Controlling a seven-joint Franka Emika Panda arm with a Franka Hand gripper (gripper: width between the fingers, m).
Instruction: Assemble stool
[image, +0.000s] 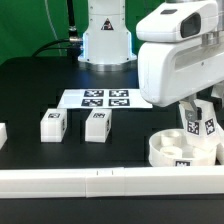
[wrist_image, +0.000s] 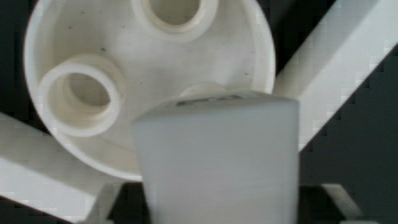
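Observation:
The round white seat disc (image: 180, 148) lies at the exterior view's lower right, sockets facing up. My gripper (image: 203, 122) hangs just above it and is shut on a white leg block (image: 209, 124) that carries a tag and points down at the disc. In the wrist view the held leg block (wrist_image: 222, 160) fills the middle, with the gripper (wrist_image: 217, 208) shut on its sides. Beyond it is the seat disc (wrist_image: 125, 60), where two round sockets show. Two more leg blocks (image: 53, 124) (image: 97, 125) stand on the table at the exterior view's left.
The marker board (image: 100, 98) lies flat behind the two loose blocks. A long white rail (image: 100, 182) runs along the front edge; rails also show in the wrist view (wrist_image: 329, 80) beside the disc. A small white part (image: 3, 132) sits at the exterior view's left edge.

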